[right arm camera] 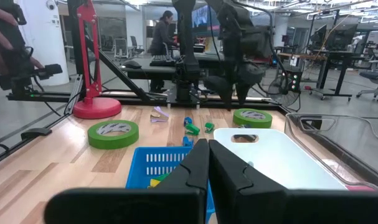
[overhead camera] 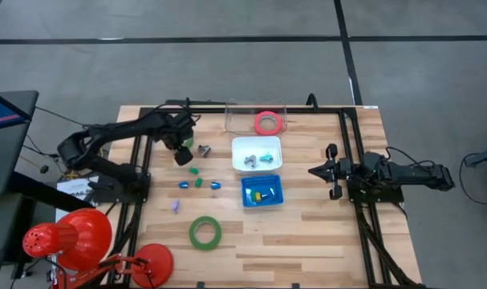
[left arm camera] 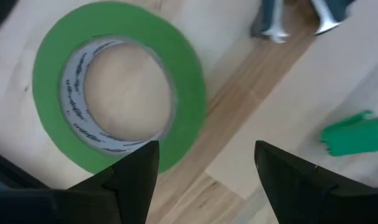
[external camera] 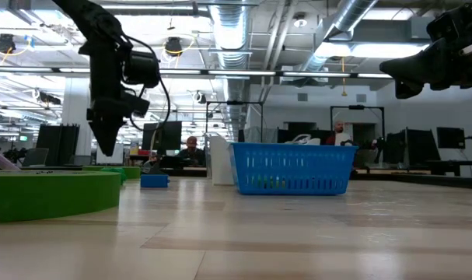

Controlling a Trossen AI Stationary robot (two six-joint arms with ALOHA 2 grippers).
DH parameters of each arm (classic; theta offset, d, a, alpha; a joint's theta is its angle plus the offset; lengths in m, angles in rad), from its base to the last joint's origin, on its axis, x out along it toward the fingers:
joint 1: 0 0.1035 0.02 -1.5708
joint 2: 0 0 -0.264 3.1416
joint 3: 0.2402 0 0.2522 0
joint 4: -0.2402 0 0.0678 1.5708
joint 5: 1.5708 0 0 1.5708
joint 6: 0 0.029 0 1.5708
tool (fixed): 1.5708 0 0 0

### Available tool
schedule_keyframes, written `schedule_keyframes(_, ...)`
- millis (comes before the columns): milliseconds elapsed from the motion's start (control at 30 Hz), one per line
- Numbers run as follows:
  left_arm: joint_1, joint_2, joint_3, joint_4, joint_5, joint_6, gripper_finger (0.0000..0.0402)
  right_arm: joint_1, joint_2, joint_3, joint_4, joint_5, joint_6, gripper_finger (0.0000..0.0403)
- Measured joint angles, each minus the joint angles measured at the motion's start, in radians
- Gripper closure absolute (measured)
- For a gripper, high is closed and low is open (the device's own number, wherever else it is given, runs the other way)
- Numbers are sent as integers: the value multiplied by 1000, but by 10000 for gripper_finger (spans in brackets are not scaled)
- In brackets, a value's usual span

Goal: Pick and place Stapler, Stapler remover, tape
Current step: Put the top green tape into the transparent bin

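Green tape roll [left arm camera: 117,102] beneath my left end effector [left arm camera: 204,165], fingers apart: next I descend and clamp; right end effector [right arm camera: 207,168] idles together.

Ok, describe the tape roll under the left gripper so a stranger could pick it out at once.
Start at the left gripper, hanging open over the far left part of the wooden table. Directly beneath it lies a green tape roll, flat on the wood beside a small grey metal piece. Unlike the other green roll near the front edge or the pink-red roll in the clear bin, it sits right below the fingers.
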Motion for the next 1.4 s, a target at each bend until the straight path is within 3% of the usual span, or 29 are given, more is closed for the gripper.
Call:
schedule_keyframes(433,9,91,0,11,-6,198,147,0,0,0,0,0,0,402)
schedule_keyframes(833,28,64,0,14,9,200,146,0,0,0,0,0,0,402)
schedule_keyframes(1400,68,69,0,26,16,294,73,0,0,0,0,0,0,402)
